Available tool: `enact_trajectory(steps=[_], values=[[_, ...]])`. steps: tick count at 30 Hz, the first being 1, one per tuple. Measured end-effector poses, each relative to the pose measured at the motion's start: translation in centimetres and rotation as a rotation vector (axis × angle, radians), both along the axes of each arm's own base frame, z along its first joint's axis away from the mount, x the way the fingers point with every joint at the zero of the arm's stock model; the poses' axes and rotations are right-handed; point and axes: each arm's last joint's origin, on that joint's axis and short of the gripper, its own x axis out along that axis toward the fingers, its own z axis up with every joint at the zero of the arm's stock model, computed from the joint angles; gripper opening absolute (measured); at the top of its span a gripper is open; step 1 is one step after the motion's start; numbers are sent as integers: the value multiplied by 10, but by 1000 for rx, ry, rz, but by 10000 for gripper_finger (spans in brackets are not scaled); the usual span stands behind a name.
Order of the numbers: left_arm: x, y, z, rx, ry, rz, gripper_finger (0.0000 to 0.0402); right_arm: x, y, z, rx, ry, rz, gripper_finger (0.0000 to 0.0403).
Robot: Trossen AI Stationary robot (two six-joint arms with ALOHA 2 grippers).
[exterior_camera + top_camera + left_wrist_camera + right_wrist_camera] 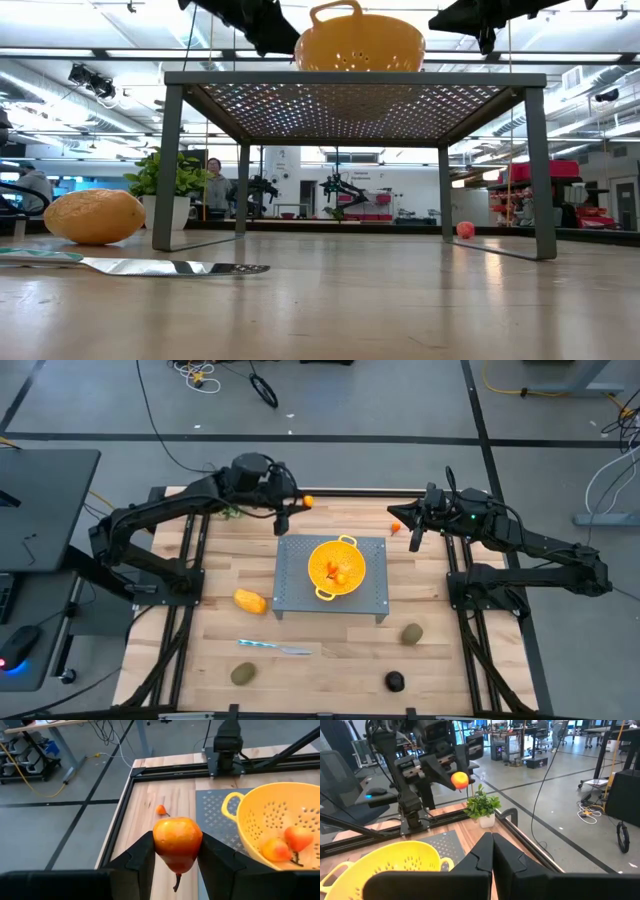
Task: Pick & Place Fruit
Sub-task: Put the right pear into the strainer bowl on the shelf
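Observation:
My left gripper (298, 505) hangs over the table's far edge, just beyond the stand's far left corner, shut on a small orange-red fruit (177, 841). The right wrist view shows that fruit (460, 780) too. A yellow colander (337, 567) stands on the grey perforated stand (375, 595) and holds two small orange-red fruits (299, 837) (275, 849). Another small red fruit (395, 528) lies on the table by my right gripper (492, 852), which waits shut at the far right, holding nothing. My left gripper pinches the small fruit by its two opposite sides (160, 842) between the two fingers (142, 857). The fingers come from the table's left, slanting a little downward. The fruit is lifted clear of the table, its thin stem (176, 882) hanging below it.
On the wood lie a yellow-orange oblong fruit (250, 601), a silvery knife (275, 647), two brownish-green ovals (243, 674) (412, 634) and a small black round fruit (395, 681). A potted green plant (482, 805) stands at the far edge. Bare wood surrounds the stand.

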Motion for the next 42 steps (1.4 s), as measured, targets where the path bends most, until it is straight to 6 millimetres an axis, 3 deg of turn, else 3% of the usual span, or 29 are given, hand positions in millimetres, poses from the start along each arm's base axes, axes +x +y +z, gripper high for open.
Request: enact_trajectory(steps=[7, 25, 37, 42], values=[[6, -13, 1, -52, -25, -17, 137, 0, 0, 0, 0, 0, 0, 5], [29, -91, 11, -111, -135, -117, 137, 0, 0, 0, 0, 1, 0, 5], [30, -99, 11, -106, -132, -131, 137, 0, 0, -1, 3, 8, 2, 5], [36, -99, -2, -128, -88, -124, 137, 0, 0, -1, 3, 8, 4, 5]])
